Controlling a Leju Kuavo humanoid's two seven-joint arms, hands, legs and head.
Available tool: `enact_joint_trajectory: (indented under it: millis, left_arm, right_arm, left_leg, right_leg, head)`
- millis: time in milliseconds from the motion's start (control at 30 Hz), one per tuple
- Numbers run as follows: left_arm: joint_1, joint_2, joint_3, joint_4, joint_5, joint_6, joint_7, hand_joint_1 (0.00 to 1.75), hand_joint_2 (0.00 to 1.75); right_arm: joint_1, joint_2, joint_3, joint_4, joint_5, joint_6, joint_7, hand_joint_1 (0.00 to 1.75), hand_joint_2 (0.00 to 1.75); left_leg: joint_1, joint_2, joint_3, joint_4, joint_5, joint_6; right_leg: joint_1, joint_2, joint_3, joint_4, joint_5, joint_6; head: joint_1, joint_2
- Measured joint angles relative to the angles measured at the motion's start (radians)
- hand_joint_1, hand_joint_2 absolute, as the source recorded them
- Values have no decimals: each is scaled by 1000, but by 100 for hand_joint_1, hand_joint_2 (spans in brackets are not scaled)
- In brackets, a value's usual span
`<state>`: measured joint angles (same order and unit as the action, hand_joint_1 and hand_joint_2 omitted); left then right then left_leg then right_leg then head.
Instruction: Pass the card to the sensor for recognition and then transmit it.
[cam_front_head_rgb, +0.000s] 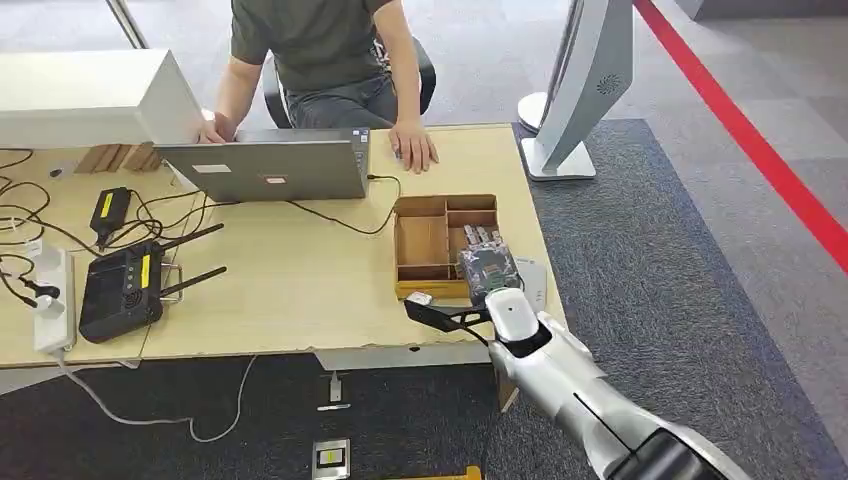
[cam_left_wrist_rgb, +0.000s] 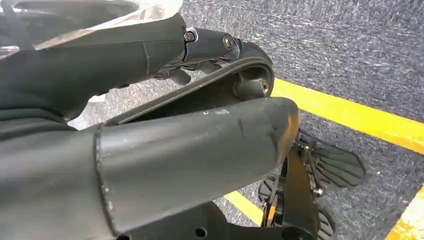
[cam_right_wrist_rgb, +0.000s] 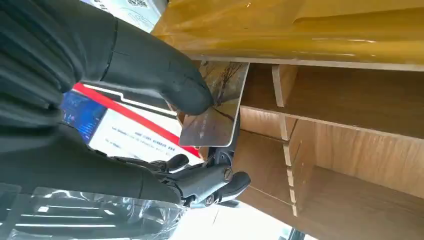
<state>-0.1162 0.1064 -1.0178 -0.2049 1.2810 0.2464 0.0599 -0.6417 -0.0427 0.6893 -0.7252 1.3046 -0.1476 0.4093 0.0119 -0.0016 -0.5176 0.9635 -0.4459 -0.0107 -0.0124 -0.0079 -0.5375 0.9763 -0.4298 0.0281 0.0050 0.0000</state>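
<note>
At the far left of the wooden surface (cam_front_head_rgb: 300, 290) a white power strip (cam_front_head_rgb: 52, 300) and a black router (cam_front_head_rgb: 122, 292) with its antennas are laid among loose cables, presumably kept well apart from the working corner. Further along, an open laptop (cam_front_head_rgb: 265, 165) is turned toward a seated person (cam_front_head_rgb: 320, 60), whose hand (cam_front_head_rgb: 412, 145) is rested flat on the surface beside it.

Near the right edge a compartmented wooden tray (cam_front_head_rgb: 430, 245) is set, seemingly as the store from which cards are drawn. The right hand (cam_front_head_rgb: 487, 265) is reached over the tray's near right part. In the right wrist view the card (cam_right_wrist_rgb: 216, 107) is seen pinched between the thumb (cam_right_wrist_rgb: 165, 82) and the darker fingers (cam_right_wrist_rgb: 210, 180), held on edge just above a compartment, so the hand is grasping it; such a hold would leave a face free for presenting to a sensor. A white curved stand (cam_front_head_rgb: 585, 85) is placed on the carpet beyond the surface's right end; whether it is the sensor cannot be told.

The left hand is empty over the carpet.
</note>
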Motion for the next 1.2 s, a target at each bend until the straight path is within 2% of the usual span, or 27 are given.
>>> enact_joint_trajectory:
  millis: [400, 767, 1200]
  left_arm:
    - [0, -1, 0, 0, 0, 7, 1, 0, 0]
    - [1, -1, 0, 0, -2, 4, 2, 0, 0]
    - [2, -1, 0, 0, -2, 4, 1, 0, 0]
  right_arm:
    - [-17, 13, 8, 16, -2, -42, -20, 175, 175]
    - [-53, -9, 11, -178, 61, 40, 1, 175, 175]
    - [-53, -30, 14, -303, 63, 50, 2, 175, 175]
  left_leg:
    - [0, 0, 0, 0, 0, 0]
    - [0, 0, 0, 0, 0, 0]
    - [0, 0, 0, 0, 0, 0]
  right_leg:
    - [0, 0, 0, 0, 0, 0]
    - [0, 0, 0, 0, 0, 0]
    - [0, 0, 0, 0, 0, 0]
  head:
    - [0, 0]
    - [0, 0]
    - [0, 0]
